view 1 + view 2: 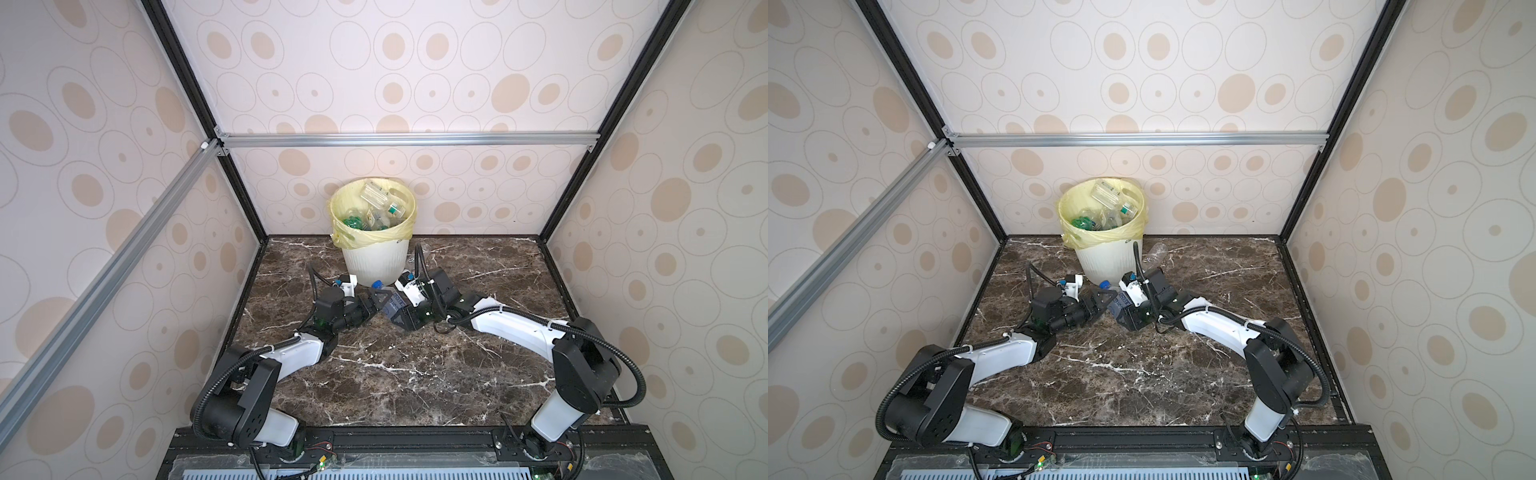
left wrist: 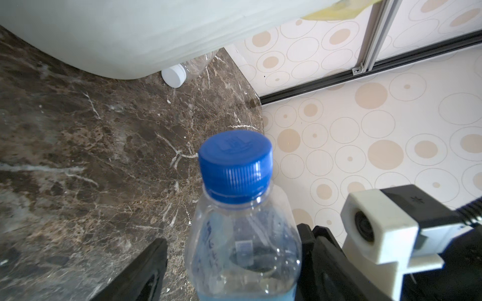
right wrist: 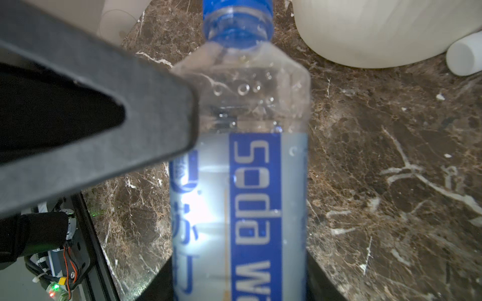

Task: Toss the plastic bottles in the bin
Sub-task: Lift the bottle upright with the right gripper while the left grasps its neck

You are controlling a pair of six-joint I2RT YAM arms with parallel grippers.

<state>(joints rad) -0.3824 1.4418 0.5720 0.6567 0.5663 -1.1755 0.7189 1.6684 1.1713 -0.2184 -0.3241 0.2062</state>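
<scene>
A clear plastic bottle (image 1: 395,300) (image 1: 1121,300) with a blue cap and a blue "soda water" label hangs low over the marble floor, just in front of the bin (image 1: 376,262) (image 1: 1106,262). My right gripper (image 1: 397,309) (image 3: 240,281) is shut on its labelled body (image 3: 240,195). My left gripper (image 1: 376,302) (image 2: 234,260) stands open around the bottle's shoulder (image 2: 242,247); one finger touches it, the other finger (image 2: 148,271) stands off with a gap. The cream bin, lined with a yellow bag, holds several bottles (image 1: 376,208) (image 1: 1108,208).
A second clear bottle with a white cap (image 1: 1155,252) (image 2: 174,75) (image 3: 464,57) lies on the floor against the bin's right side. Patterned walls close in the marble floor (image 1: 395,374) at the back and on both sides.
</scene>
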